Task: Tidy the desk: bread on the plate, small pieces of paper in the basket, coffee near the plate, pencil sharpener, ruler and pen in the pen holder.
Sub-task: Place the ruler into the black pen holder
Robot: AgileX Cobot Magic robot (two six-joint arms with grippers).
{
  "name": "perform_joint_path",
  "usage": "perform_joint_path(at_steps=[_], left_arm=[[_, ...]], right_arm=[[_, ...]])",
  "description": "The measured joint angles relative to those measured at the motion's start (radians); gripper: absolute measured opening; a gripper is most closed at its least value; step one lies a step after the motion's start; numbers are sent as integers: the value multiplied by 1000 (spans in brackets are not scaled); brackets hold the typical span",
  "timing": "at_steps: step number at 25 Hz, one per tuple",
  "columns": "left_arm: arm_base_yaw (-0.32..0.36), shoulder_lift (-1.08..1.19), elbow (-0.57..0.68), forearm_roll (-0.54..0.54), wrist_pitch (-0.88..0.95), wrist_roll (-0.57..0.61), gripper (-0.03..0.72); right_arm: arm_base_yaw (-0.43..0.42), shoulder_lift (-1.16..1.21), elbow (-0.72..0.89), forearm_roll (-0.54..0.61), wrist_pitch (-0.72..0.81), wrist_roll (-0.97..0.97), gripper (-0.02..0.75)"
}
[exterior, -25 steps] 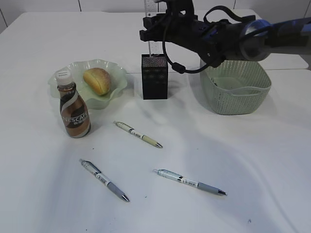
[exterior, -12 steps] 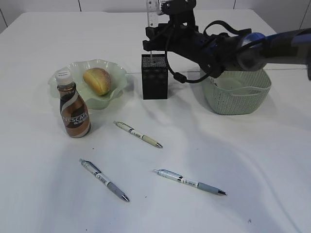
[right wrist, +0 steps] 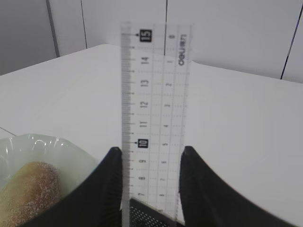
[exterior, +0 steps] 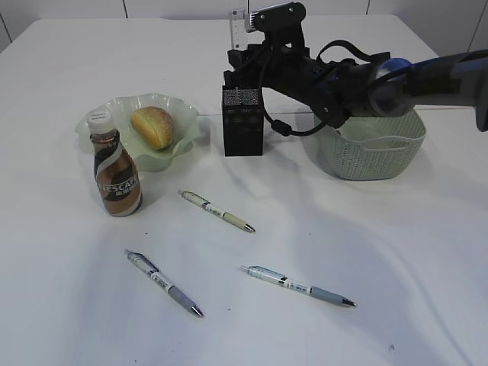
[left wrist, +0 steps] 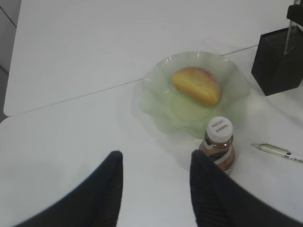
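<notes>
My right gripper (exterior: pixel 242 62) (right wrist: pixel 150 150) is shut on the clear ruler (exterior: pixel 238 27) (right wrist: pixel 154 118), which stands upright with its lower end inside the black mesh pen holder (exterior: pixel 242 126) (right wrist: pixel 151 215). The bread (exterior: pixel 152 126) (left wrist: pixel 196 85) lies in the wavy green plate (exterior: pixel 179 114) (left wrist: pixel 156 109). The coffee bottle (exterior: pixel 116 171) (left wrist: pixel 218 142) stands just in front of the plate. Three pens (exterior: pixel 216 211) (exterior: pixel 163 282) (exterior: pixel 297 285) lie on the desk. My left gripper (left wrist: pixel 156 153) hangs open over bare desk beside the bottle. The pencil sharpener and the small pieces of paper are out of view.
The green woven basket (exterior: pixel 374 149) stands right of the pen holder, partly behind my right arm. The white desk (exterior: pixel 381 252) stretches on to the front and right. One pen's clicker end shows at the right edge of the left wrist view.
My right gripper has come down a little with the ruler, sinking its lower end deeper into the pen holder. Nothing else has moved.
</notes>
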Motion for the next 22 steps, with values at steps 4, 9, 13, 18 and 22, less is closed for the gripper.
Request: perform_joint_path(at_steps=[4,9,13,18,22], left_arm=[[0,0,0,0,-4,0,327],[0,0,0,0,-6,0,325],[0,0,0,0,-8,0,324],[0,0,0,0,-8,0,324],[0,0,0,0,-8,0,323]], right_arm=[[0,0,0,0,29,0,290],[-2,2,0,0,37,0,293],[-2,4,0,0,48,4,299],[-2,4,0,0,63,5,300],[-2,4,0,0,79,12,312]])
